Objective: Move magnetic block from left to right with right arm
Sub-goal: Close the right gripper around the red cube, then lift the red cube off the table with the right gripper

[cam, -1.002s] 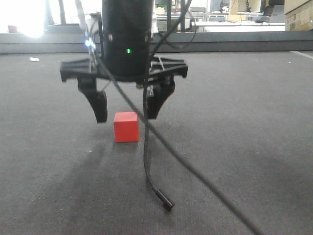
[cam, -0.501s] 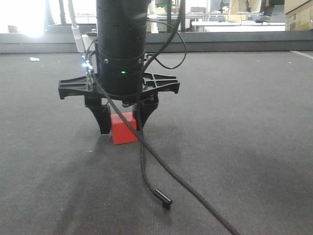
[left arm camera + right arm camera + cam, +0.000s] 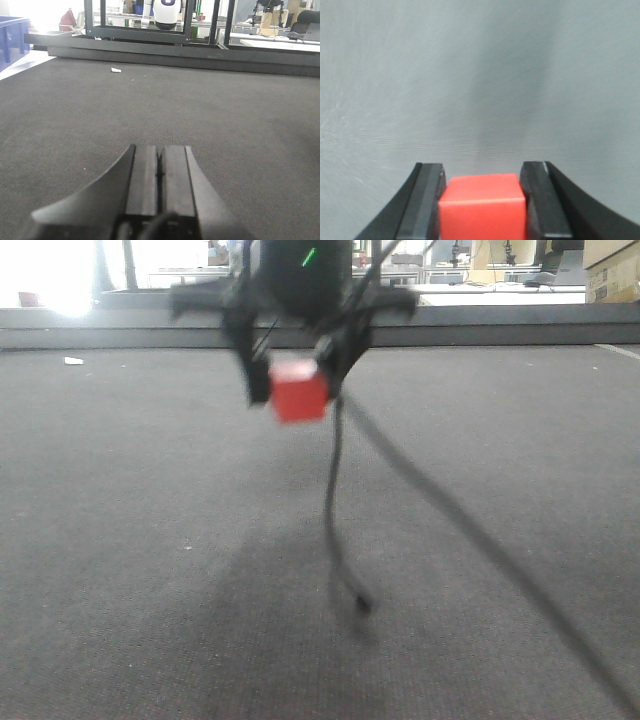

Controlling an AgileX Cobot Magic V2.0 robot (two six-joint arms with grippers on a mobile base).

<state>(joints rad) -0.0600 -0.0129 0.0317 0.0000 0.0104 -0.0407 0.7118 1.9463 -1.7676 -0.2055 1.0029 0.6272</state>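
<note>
Holding magnetic block (image 3: 299, 398) aloft, dark carpet (image 3: 130, 570)

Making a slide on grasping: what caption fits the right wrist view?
Right pincer shut on the red magnetic block, blurred grey carpet beyond.

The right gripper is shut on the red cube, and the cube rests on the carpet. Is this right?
No. The right gripper is shut on the magnetic block, but it hangs above the carpet; the front-facing view shows this.
</note>
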